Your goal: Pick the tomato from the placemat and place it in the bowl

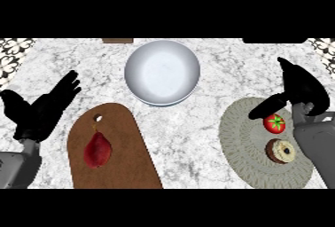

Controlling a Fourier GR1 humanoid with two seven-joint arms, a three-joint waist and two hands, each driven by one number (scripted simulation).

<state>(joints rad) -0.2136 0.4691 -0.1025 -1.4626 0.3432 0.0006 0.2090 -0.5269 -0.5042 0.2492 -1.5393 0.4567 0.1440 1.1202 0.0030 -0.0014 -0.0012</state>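
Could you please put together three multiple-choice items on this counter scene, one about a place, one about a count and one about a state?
1. Where does the tomato lie?
A. In the bowl
B. On the placemat
C. On the cutting board

2. How many things lie on the placemat?
A. Two
B. Four
C. None

3. What is the state of the left hand?
A. Curled round the tomato
B. Pressing on the bowl
C. Open, fingers up, holding nothing

Answers:
1 B: the tomato sits on the round woven placemat at the view's right, just under the right hand.
2 A: only the tomato and a bagel rest on it.
3 C: it rests near the left edge with straight fingers, apart from the bowl and the cutting board.
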